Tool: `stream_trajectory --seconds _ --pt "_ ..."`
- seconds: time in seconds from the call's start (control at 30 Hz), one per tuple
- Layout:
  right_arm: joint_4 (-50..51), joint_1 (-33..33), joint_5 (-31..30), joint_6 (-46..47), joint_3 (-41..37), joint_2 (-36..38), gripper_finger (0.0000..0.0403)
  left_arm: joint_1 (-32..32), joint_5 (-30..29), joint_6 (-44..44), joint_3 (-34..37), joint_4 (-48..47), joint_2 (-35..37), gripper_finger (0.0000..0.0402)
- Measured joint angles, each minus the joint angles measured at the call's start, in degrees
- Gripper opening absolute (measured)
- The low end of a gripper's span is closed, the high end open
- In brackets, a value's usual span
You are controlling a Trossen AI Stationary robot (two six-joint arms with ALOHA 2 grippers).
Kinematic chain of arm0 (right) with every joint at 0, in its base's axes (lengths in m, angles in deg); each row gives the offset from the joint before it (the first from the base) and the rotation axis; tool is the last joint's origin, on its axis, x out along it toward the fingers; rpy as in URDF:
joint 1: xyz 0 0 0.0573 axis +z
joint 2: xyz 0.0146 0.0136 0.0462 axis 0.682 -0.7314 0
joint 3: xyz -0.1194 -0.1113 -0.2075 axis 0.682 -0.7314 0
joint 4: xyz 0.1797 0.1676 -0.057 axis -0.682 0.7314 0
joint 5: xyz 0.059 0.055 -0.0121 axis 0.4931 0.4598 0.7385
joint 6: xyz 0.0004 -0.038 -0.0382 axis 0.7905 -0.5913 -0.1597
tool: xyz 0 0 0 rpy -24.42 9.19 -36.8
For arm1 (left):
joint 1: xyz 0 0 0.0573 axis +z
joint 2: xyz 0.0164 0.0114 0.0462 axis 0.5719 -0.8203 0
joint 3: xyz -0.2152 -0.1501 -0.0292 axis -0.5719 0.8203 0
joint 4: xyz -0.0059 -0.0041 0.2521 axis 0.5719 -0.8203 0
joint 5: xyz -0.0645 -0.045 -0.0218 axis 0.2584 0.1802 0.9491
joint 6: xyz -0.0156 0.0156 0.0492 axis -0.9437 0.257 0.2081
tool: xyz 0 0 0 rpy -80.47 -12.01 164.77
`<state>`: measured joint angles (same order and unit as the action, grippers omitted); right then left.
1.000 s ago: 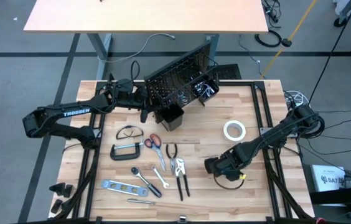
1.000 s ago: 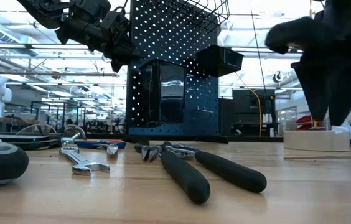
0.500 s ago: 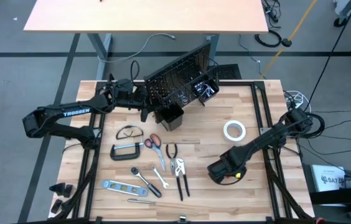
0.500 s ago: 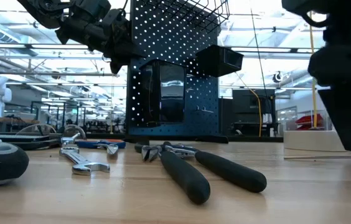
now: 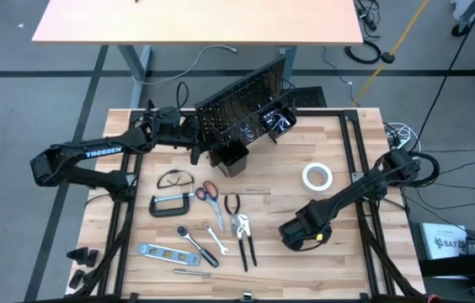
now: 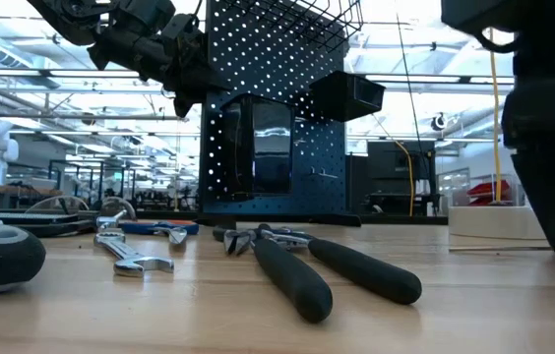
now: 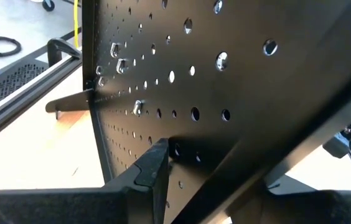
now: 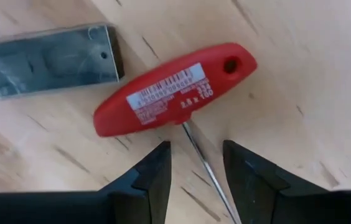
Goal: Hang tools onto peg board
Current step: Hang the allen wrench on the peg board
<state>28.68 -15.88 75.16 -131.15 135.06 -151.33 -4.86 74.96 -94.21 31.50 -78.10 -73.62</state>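
The black peg board (image 5: 242, 105) stands upright at the table's far middle, with a black bin (image 5: 231, 160) at its foot. My left gripper (image 5: 192, 140) is at the board's left edge, shut on it. My right gripper (image 8: 194, 165) points down at the table's near right. It is open, with one finger on each side of the thin shaft (image 8: 195, 144) of a red T-handle screwdriver (image 8: 174, 87) that lies flat on the wood. Seen from the high view, the gripper (image 5: 299, 233) hides the screwdriver. My left gripper holds the peg board by its left edge (image 6: 202, 79), well above the table and coming level from the table's left. One finger (image 7: 154, 171) lies on the holed face (image 7: 182, 115); the board hides the other finger. The board stands upright on the table.
Safety glasses (image 5: 174, 178), a C-clamp (image 5: 173, 204), scissors (image 5: 207, 192), pliers (image 5: 242, 231), a ratchet wrench (image 5: 194, 242) and a level (image 5: 162, 251) lie on the near left. A white tape roll (image 5: 317, 176) lies right of them. A grey metal bar (image 8: 45, 59) lies beside the screwdriver.
My right gripper has gone down toward the table; its fingertips now stand close over the wood at the screwdriver.
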Motion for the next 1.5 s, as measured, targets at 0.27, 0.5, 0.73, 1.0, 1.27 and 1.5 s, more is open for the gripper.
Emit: stream_trajectory --seconds 0.27,0.5,0.73,1.0,1.27,1.5 --pt "0.6 0.3 1.2 3.7 0.3 -2.5 0.0116 0.0 -0.2 0.0 0.0 0.0 0.0 0.0123" --pt "0.8 0.3 2.9 15.7 0.2 -2.5 0.0013 0.0 -0.4 -0.1 0.0 0.0 0.0 0.0123" --pt "-2.1 0.2 4.9 27.0 0.4 -1.9 0.0003 0.0 -0.9 -0.6 0.0 0.0 0.0 0.0123" --pt "-9.6 -2.9 10.7 51.2 1.1 4.7 0.0001 0.0 -1.1 -1.1 0.0 0.3 0.0 0.0123" --pt "-27.3 -9.8 7.0 82.9 1.1 15.3 0.0000 0.0 -1.3 -0.9 0.0 0.9 0.0 0.0123" --pt "-50.1 -14.7 -12.4 99.5 -0.4 16.8 0.0000 0.0 -1.3 -0.5 0.0 1.3 0.0 0.0123"
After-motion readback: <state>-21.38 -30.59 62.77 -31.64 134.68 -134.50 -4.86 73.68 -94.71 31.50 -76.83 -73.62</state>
